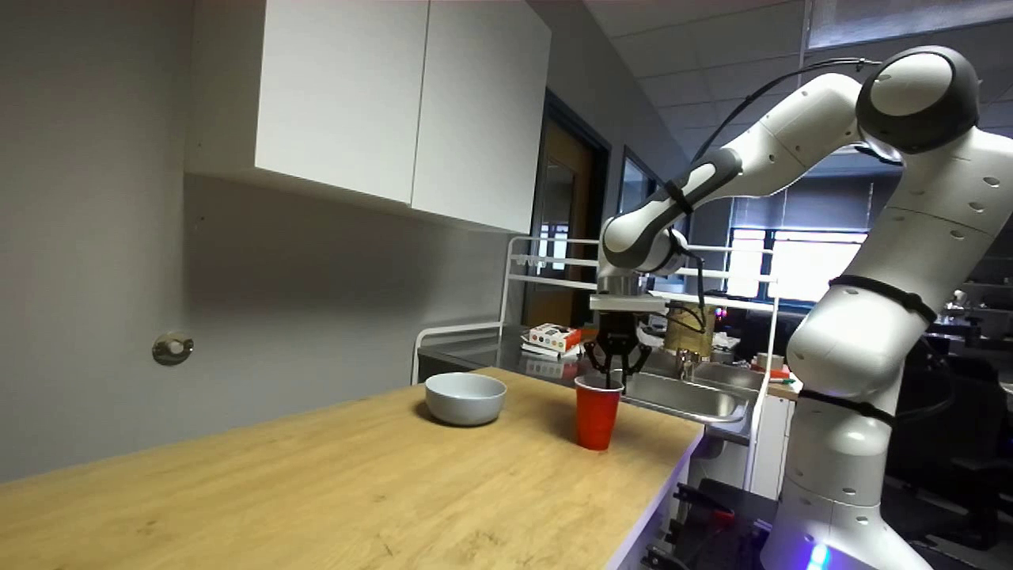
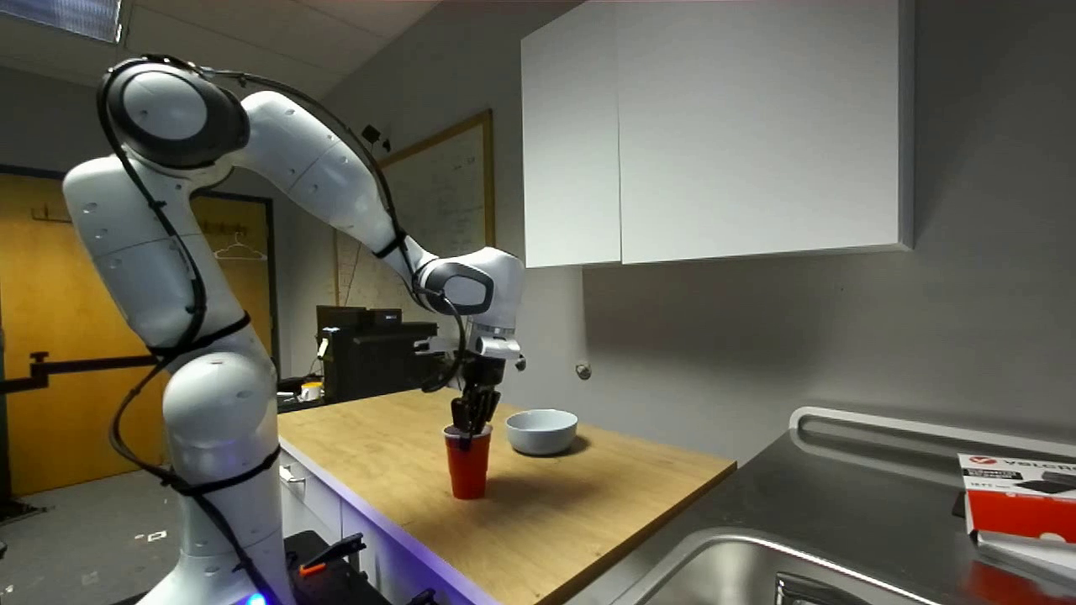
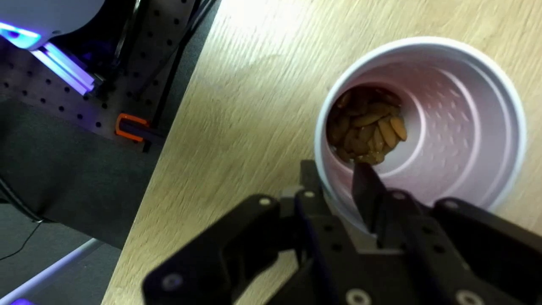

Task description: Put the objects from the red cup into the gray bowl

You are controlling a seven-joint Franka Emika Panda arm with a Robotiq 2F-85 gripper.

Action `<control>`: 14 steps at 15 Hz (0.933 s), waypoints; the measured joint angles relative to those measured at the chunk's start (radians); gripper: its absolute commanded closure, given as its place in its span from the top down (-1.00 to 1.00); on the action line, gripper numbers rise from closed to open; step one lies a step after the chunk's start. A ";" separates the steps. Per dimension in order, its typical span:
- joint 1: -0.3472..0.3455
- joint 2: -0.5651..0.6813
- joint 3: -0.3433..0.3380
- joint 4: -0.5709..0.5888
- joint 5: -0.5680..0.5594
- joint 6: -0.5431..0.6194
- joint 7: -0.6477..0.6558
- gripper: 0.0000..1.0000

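Gray wall (image 1: 332, 317) forms the rear boundary of the work area. The wood-grain desk (image 1: 332, 483) stands against it. The white cabinet (image 1: 340, 95), with two door panels visible, is mounted on the wall above the desk. The white arm (image 2: 210, 403) is based beside the desk edge opposite the wall; it reaches over the desk, wrist directed downward. The dark counter (image 2: 807, 496) past one end of the desk has a steel sink (image 1: 681, 396) set into it; a red and white box (image 2: 1021, 508) is near the sink.

The tool (image 3: 336, 182) is black, its two fingers (image 3: 368, 195) set narrowly apart with a gap visible between them. One finger is inside the rim of the red cup (image 1: 597, 418), the other outside, so that the cup wall passes between them. Whether either finger bears on the cup wall cannot be told.

The gray bowl (image 1: 465, 402) sits upright on the desk near the wall, apart from both cup and tool; its inner floor is hidden in both exterior views. The red cup stands upright on the desk, nearer than the bowl to the edge beside the arm. Brown almond-shaped pieces (image 3: 372, 127) lie heaped on the cup's floor, left of its center in the wrist view.
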 measured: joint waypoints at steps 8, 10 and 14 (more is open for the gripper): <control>0.005 0.010 -0.002 0.032 -0.012 0.006 0.037 -0.97; 0.015 0.006 0.000 0.036 -0.020 0.006 0.046 -0.97; 0.058 -0.047 0.021 0.065 -0.046 -0.009 0.077 -0.97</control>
